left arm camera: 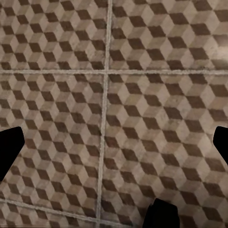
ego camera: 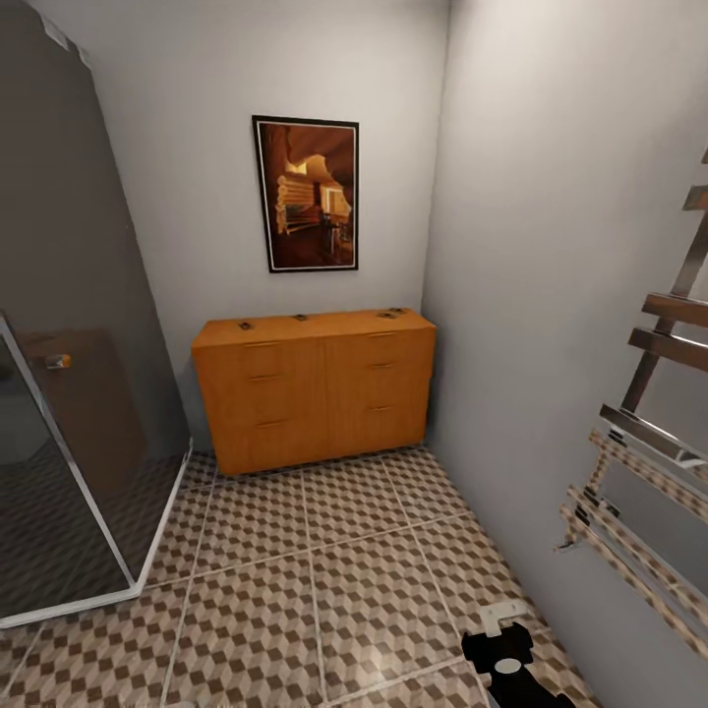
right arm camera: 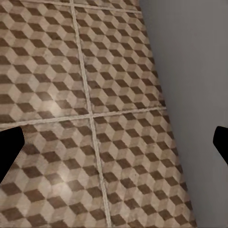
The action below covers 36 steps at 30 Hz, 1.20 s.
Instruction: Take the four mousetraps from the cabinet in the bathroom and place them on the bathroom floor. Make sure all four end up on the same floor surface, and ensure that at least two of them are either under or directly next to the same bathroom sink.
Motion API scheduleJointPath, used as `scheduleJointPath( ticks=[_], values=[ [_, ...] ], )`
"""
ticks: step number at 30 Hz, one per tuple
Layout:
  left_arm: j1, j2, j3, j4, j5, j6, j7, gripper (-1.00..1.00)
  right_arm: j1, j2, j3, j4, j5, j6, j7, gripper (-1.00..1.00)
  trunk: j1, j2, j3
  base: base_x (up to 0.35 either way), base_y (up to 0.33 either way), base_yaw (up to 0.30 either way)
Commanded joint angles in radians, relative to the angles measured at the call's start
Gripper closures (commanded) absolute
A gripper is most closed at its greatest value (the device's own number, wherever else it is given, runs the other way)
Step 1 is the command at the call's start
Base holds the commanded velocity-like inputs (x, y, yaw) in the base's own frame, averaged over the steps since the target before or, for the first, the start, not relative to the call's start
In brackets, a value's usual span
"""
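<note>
The orange-brown cabinet (ego camera: 315, 393) stands against the far wall in the corner, drawers shut. On its top lie small dark mousetraps: one at the left (ego camera: 244, 324), one in the middle (ego camera: 300, 318) and what looks like a pair at the right (ego camera: 390, 314). The cube-patterned bathroom floor (ego camera: 324, 570) stretches from the cabinet towards me. My left gripper (left arm camera: 114, 147) hangs open over bare tiles, fingertips (left arm camera: 10, 148) far apart. My right gripper (right arm camera: 114, 147) is open too, over tiles beside the grey wall (right arm camera: 194, 95). Part of my right arm (ego camera: 509, 661) shows low in the head view.
A glass shower enclosure (ego camera: 69, 393) with a white base rim takes up the left side. A chrome towel rail (ego camera: 649, 442) juts from the right wall. A framed picture (ego camera: 306, 194) hangs above the cabinet. Open tiled floor lies between me and the cabinet.
</note>
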State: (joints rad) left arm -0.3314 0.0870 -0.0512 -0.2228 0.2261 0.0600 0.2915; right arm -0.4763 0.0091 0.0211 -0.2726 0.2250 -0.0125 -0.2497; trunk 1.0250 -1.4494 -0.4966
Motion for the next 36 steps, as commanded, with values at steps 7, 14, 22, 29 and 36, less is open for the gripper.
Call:
scheduleJointPath(
  ticks=[7, 14, 22, 29, 36],
  values=[
    [0.000, 0.000, -0.006, -0.003, 0.007, 0.006, 0.005, -1.00, -0.001, -0.001, 0.002, 0.001, 0.004, -0.001, -0.005, -1.00, 0.000, -0.001, -0.009, 0.008, 0.000, 0.211],
    [0.000, 0.001, -0.006, -0.003, 0.007, 0.006, 0.005, -1.00, -0.001, -0.002, 0.002, 0.006, 0.004, -0.001, -0.004, -1.00, 0.000, -0.001, -0.012, 0.001, 0.000, 0.074],
    [0.000, 0.003, -0.006, -0.003, 0.007, 0.006, 0.005, -1.00, -0.001, -0.002, 0.008, 0.080, 0.044, 0.000, -0.003, -1.00, 0.000, -0.001, -0.012, 0.171, 0.000, 0.008],
    [0.000, 0.003, -0.006, -0.003, 0.007, 0.006, 0.005, -1.00, -0.001, -0.004, 0.005, 0.088, 0.088, -0.038, -0.003, -1.00, 0.000, -0.001, -0.012, 0.323, 0.000, 0.000],
    [0.000, 0.003, -0.006, -0.003, 0.006, 0.006, 0.005, -1.00, -0.001, 0.001, 0.004, 0.101, 0.094, -0.213, -0.004, -1.00, 0.000, -0.001, -0.012, 0.333, 0.000, 0.000]
  ],
)
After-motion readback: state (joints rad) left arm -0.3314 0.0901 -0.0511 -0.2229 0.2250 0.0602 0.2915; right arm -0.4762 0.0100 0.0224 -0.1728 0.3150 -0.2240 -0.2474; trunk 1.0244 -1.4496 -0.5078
